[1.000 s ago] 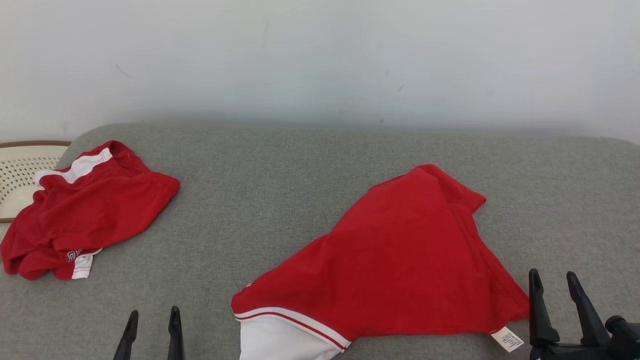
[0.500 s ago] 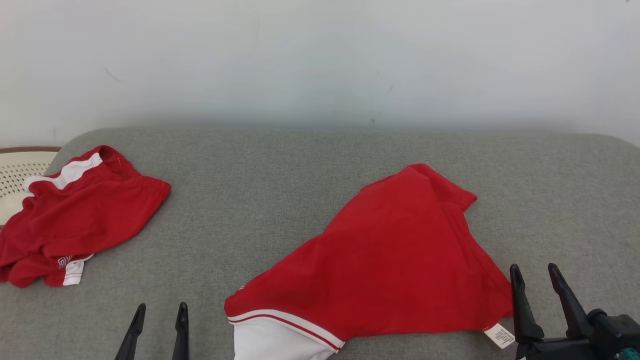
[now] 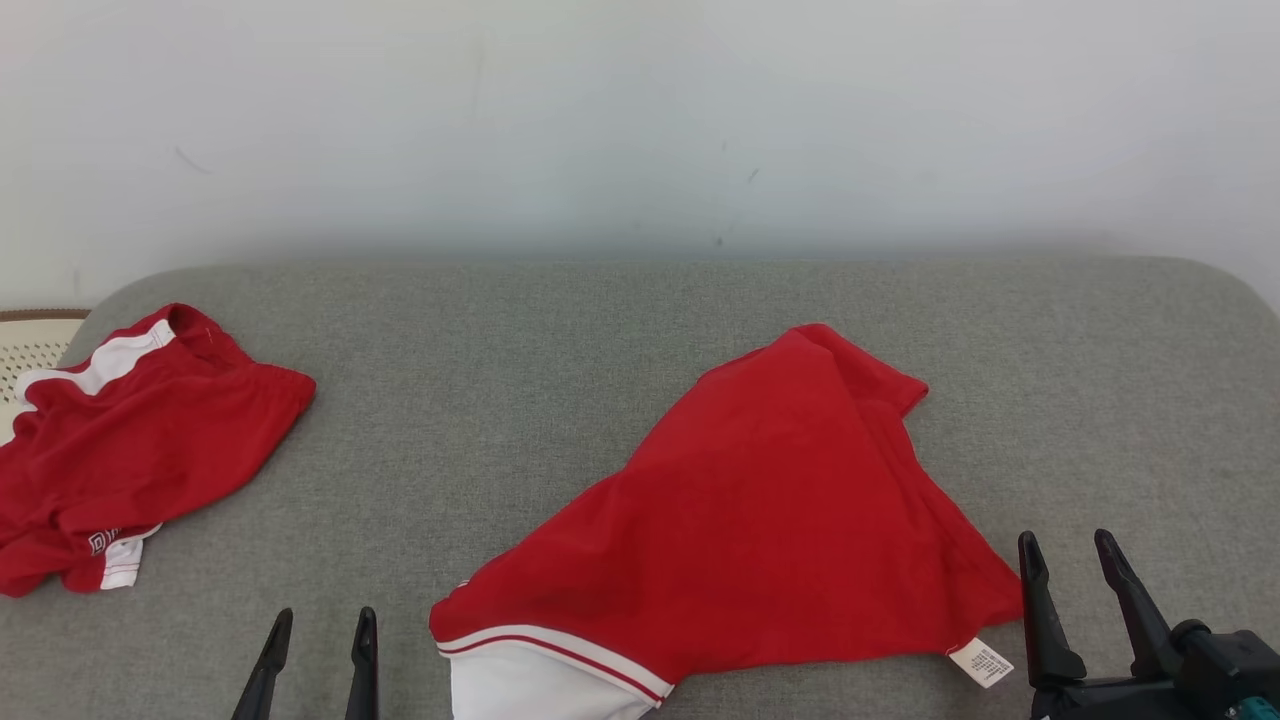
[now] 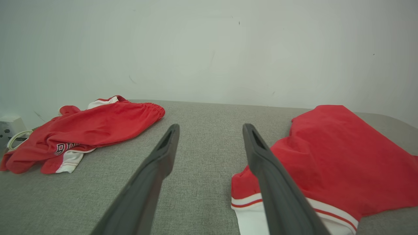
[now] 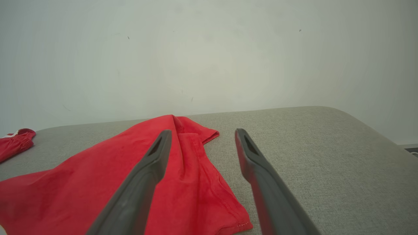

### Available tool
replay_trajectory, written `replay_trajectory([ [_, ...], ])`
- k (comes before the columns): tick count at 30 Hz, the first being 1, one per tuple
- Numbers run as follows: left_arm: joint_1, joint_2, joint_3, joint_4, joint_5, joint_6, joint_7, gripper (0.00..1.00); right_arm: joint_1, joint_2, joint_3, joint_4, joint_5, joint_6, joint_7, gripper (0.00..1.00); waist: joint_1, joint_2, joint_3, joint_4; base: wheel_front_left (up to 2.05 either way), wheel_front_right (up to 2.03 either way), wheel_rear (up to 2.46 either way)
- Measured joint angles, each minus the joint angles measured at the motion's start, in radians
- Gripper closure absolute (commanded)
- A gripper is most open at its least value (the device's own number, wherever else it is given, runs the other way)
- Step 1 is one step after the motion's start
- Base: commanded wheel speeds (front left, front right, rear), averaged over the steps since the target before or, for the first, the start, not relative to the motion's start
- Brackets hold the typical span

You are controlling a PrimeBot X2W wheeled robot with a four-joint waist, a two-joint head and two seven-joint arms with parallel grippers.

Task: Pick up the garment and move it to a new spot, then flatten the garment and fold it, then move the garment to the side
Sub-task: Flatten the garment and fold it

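Note:
A red garment [image 3: 780,520] with a white, red-striped band at its near edge lies crumpled on the grey padded table [image 3: 520,380], right of centre. A white tag [image 3: 982,662] sticks out at its near right corner. My right gripper [image 3: 1065,540] stands open just right of that corner, apart from the cloth. In the right wrist view the garment [image 5: 114,176] lies under and left of the open right gripper [image 5: 203,131]. My left gripper [image 3: 325,615] is open over bare table, left of the garment's white band. The left wrist view has that gripper [image 4: 211,126] beside the garment [image 4: 343,156].
A second red garment [image 3: 140,440] with white trim lies bunched at the table's far left, also in the left wrist view [image 4: 98,124]. A pale perforated basket [image 3: 25,345] sits beyond the left edge. A white wall rises behind the table.
The whole head picture has shifted left, so the camera has moved. Both garments lie as before. Both grippers stay open, holding nothing.

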Motion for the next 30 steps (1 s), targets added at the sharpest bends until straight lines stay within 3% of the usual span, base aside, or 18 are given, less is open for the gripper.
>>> replay_trajectory([
  [30,-0.001,-0.003,0.007,0.015,0.004,0.000,0.000,0.00,-0.003,0.002,0.002,0.025,0.000,0.000,0.000,0.00,0.0000,0.0000,-0.005,-0.006,0.00,0.00,0.00],
])
